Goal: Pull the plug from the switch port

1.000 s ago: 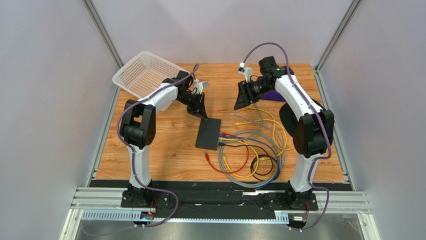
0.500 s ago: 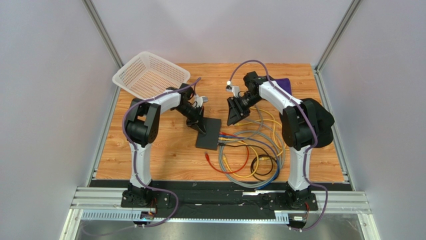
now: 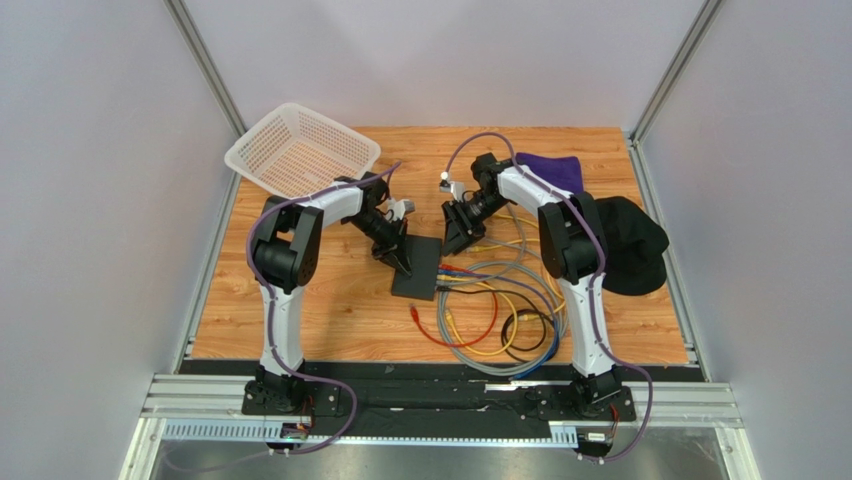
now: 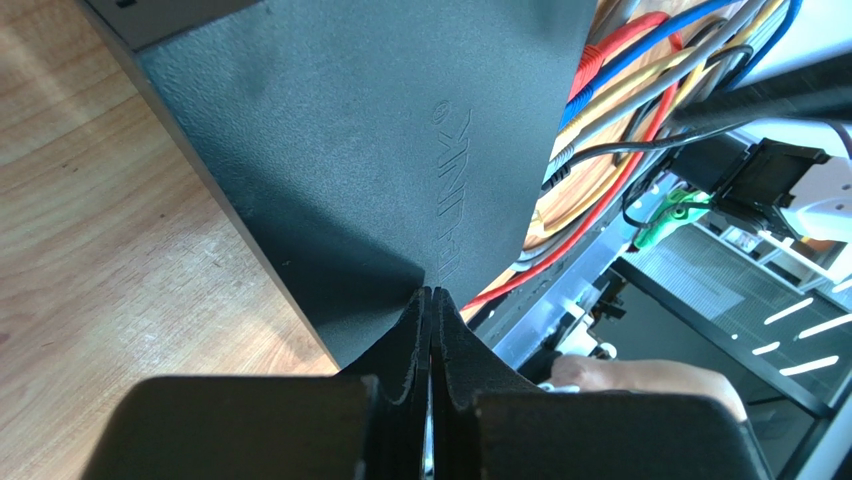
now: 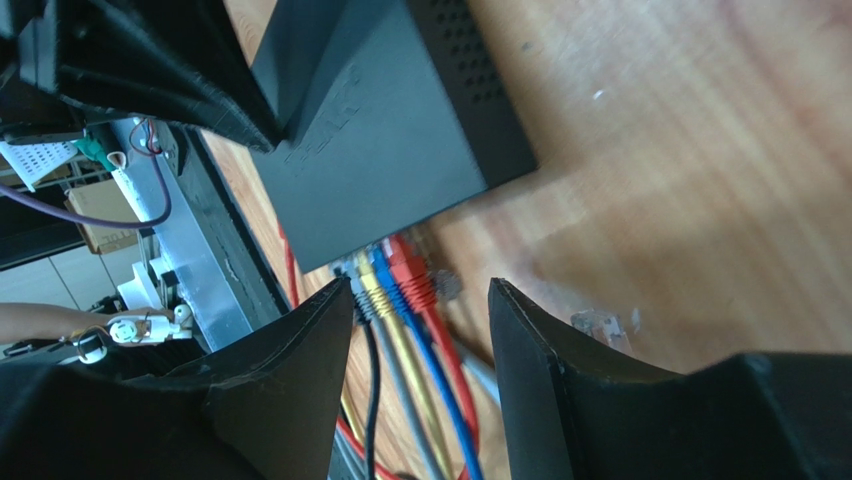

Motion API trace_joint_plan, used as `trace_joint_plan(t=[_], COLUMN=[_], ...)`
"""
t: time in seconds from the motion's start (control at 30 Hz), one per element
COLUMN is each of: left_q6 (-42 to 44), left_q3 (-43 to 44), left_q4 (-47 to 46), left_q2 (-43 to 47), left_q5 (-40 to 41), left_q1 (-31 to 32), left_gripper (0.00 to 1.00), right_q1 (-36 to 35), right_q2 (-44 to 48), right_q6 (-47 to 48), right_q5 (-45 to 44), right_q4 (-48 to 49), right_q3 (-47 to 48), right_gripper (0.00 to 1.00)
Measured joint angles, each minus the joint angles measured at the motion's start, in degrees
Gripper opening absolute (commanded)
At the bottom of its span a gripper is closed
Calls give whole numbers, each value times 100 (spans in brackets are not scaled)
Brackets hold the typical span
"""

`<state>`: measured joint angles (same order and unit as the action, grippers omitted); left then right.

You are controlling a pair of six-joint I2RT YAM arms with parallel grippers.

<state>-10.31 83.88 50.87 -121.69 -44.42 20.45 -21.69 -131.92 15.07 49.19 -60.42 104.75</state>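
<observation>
The switch (image 3: 417, 267) lies flat on the wooden table, a matte-black box (image 4: 350, 150) with several plugs (image 3: 445, 272) in the sockets on its right edge. In the right wrist view the red plug (image 5: 408, 272), blue plug (image 5: 385, 268) and yellow plug (image 5: 366, 285) sit side by side in the switch (image 5: 390, 130). My left gripper (image 4: 432, 292) is shut with nothing in it, and its tips point down onto the switch's top toward the near left corner. My right gripper (image 5: 421, 283) stands open a little above the plugs and holds nothing (image 3: 457, 238).
Loose coils of grey, yellow, red and black cable (image 3: 500, 320) spread right of the switch. A white basket (image 3: 300, 150) stands at the back left, a purple cloth (image 3: 552, 168) at the back, and a black cap (image 3: 632, 245) at the right. A clear loose connector (image 5: 598, 325) lies on the wood.
My right arm has swung left and down from the back of the table to just over the plugs, still open. The left gripper has shifted slightly toward the switch.
</observation>
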Motion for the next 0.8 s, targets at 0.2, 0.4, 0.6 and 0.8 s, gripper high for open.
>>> trace_joint_plan(t=[0.2, 0.4, 0.6, 0.8], left_q6=[20, 61, 81, 85], left_q3=[13, 20, 17, 20], left_q4=[20, 70, 83, 83], left_q2=[-15, -26, -28, -31], left_q5=[-4, -4, -4, -4], left_q1=[35, 48, 55, 55], left_gripper=[0, 0, 0, 0], right_q1=[0, -28, -90, -107], right_q2=[-518, -654, -743, -796], right_q6=[133, 396, 579, 601], right_q5=[153, 483, 909, 1049], right_q4=[-66, -400, -570, -551], right_q3=[431, 433, 249, 249], right_gripper=[56, 56, 55, 50])
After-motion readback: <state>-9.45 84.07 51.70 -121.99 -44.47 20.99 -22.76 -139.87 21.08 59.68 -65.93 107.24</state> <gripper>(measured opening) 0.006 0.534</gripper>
